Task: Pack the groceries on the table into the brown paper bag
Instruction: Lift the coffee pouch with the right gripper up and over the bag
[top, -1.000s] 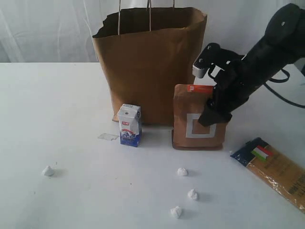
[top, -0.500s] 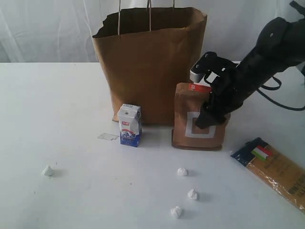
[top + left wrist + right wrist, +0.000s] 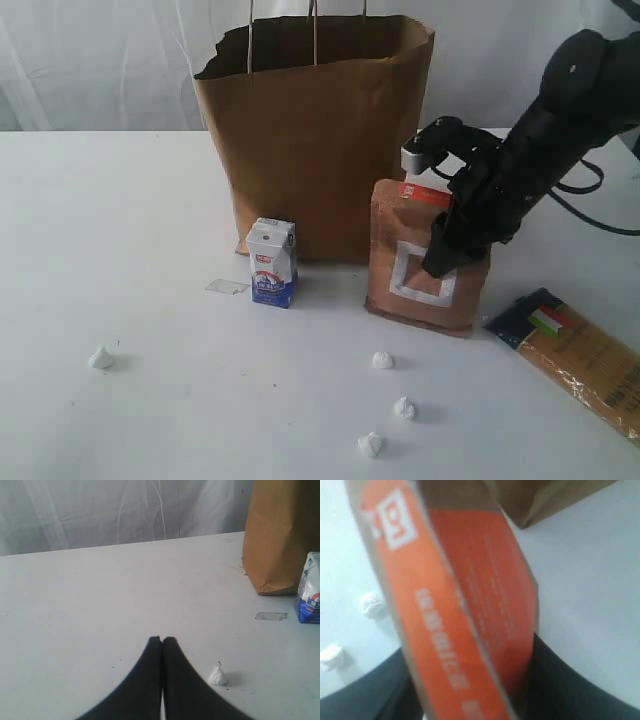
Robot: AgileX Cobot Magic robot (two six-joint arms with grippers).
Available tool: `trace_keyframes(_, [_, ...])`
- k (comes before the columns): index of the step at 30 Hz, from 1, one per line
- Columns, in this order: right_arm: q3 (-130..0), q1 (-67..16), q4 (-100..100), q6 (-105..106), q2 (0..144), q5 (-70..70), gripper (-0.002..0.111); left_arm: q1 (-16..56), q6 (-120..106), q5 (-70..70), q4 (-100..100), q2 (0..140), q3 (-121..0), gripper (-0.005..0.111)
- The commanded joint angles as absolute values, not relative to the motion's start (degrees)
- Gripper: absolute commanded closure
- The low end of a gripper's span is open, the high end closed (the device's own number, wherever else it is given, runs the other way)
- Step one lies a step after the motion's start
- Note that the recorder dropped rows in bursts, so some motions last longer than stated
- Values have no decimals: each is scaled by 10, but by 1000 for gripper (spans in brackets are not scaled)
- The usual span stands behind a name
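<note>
Both jaws of my right tool (image 3: pixel 440 262) are clamping the tilted pouch (image 3: pixel 418 312) from above. I am aiming to lift it straight up, clearing the rim of the bag (image 3: pixel 310 150).

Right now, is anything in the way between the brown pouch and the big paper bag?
No, nothing visible stands between them. The brown pouch, held by the right gripper, leans in front of the paper bag. Only the bag's own tall wall must be cleared; its thin handles rise over the opening.
</note>
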State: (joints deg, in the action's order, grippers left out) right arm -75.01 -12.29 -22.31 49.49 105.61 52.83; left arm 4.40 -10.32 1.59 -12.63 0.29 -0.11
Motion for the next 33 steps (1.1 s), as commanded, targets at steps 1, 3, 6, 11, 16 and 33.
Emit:
trace_keyframes(1, [-748,-120,-182,417,996,539,88,48,-105,14,-130,0,0,107])
trace_keyframes(3, [-748,-120,-175,387,973,542,88,48,-105,14,-130,0,0,107])
trace_keyframes(6, [-748,-120,-175,362,927,544,88,48,-105,14,-130,0,0,107])
trace_keyframes(11, [-748,-120,-185,323,848,573,88,48,-105,14,-130,0,0,107])
trace_keyframes(16, [-748,-120,-185,303,781,577,92,48,-105,14,-130,0,0,107])
trace_keyframes(33, [-748,-120,-322,276,643,397,93,48,-105,14,-130,0,0,107])
